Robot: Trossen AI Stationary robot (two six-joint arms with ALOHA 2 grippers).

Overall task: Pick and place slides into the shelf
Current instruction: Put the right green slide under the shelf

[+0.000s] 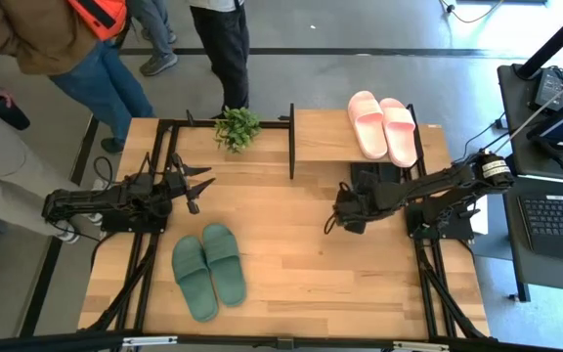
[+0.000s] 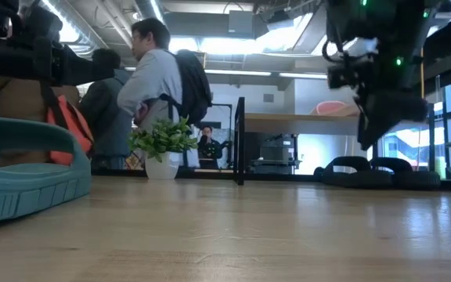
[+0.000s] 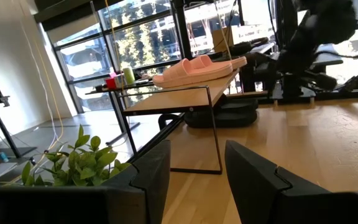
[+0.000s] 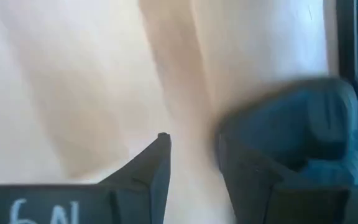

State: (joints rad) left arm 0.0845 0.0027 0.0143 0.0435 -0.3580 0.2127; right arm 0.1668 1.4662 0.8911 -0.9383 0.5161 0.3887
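Black slides (image 1: 374, 182) lie just beyond our right gripper (image 1: 343, 217), seemingly parted and empty; left gripper (image 1: 200, 189) waits open.

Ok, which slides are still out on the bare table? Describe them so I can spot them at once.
Start at the shelf along the far edge of the table, then come across to the near left part, just past the left gripper. The green slides lie there side by side, soles down. Unlike the pink slides on the shelf's top and the black slides beneath it, these are teal-green and unshelved.
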